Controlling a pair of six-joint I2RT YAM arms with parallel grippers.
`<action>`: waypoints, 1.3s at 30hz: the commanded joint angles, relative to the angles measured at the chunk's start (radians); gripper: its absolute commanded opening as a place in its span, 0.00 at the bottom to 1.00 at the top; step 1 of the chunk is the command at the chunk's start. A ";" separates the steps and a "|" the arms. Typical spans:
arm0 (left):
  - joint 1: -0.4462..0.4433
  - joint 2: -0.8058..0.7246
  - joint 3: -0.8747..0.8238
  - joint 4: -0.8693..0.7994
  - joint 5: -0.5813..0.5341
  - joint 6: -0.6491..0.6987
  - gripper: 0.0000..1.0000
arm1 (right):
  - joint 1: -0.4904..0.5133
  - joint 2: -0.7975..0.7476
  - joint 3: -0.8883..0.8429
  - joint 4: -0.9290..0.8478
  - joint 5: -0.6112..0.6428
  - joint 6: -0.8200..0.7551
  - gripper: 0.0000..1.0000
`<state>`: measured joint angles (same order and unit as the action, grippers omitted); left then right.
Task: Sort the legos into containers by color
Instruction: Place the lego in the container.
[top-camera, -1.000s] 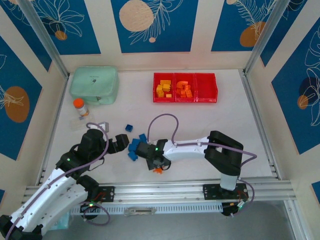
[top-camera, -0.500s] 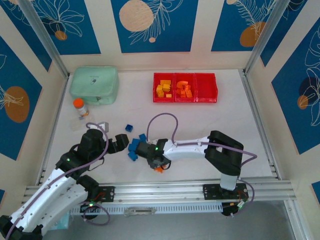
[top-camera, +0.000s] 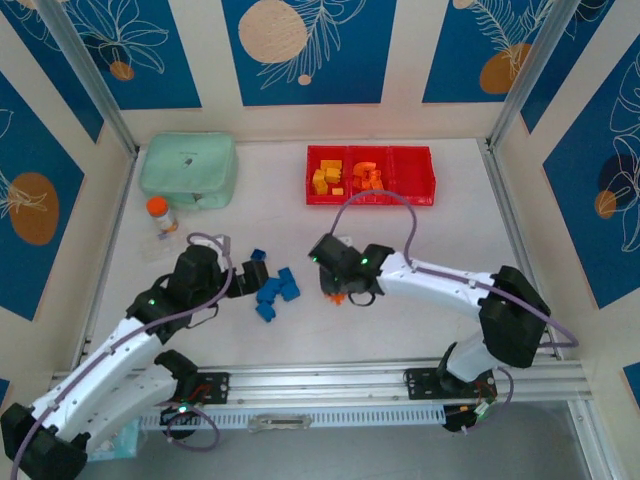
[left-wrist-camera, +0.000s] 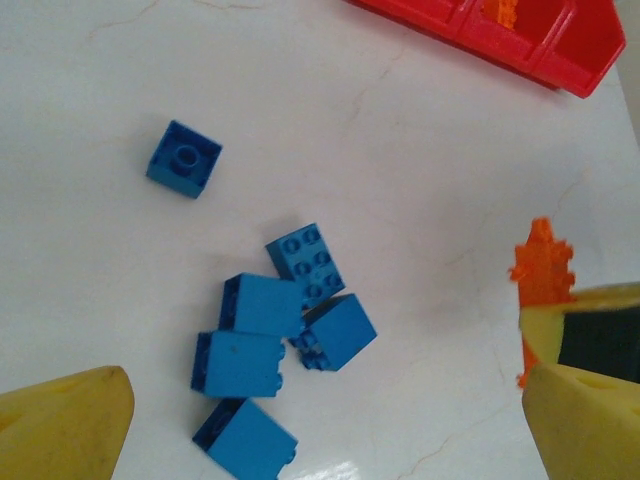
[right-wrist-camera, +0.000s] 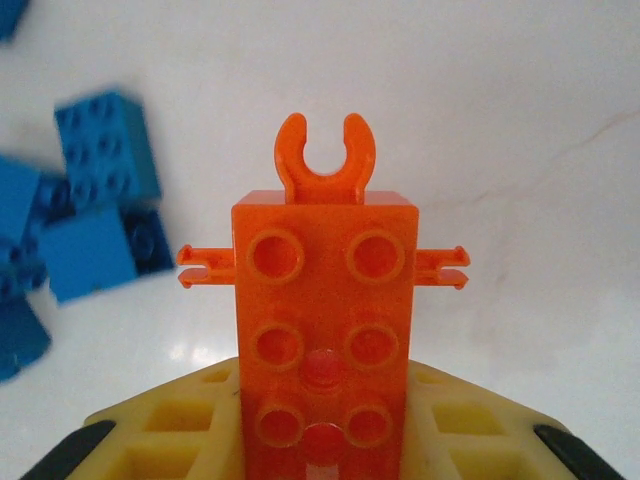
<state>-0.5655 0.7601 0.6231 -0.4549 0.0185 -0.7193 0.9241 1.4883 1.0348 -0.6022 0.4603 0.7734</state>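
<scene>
Orange piece (right-wrist-camera: 323, 330) clamped in right jaws | left jaws wide, empty | blue bricks (top-camera: 275, 293) at piece's 9 o'clock

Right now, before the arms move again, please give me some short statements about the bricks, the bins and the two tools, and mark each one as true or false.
1. The right tool grips the orange studded piece. True.
2. The blue bricks lie inside a red bin. False: they lie on the white table, outside the bins.
3. The rightmost red bin holds no bricks. True.
4. The left tool is shut on a blue brick. False: its jaws stand open and hold nothing.
5. A mint-green case lies to the left of the bins. True.
</scene>
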 joint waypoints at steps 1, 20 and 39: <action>0.011 0.052 0.048 0.098 0.055 0.030 0.99 | -0.090 -0.032 0.011 0.039 -0.044 -0.104 0.21; 0.023 0.389 0.190 0.348 0.084 0.048 0.99 | -0.532 0.478 0.622 0.055 -0.066 -0.353 0.21; 0.065 0.487 0.291 0.327 0.078 0.062 0.99 | -0.599 0.824 1.228 -0.130 -0.056 -0.447 0.61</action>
<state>-0.5152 1.2694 0.8837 -0.1123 0.0856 -0.6716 0.2943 2.3985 2.2883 -0.7151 0.4015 0.3443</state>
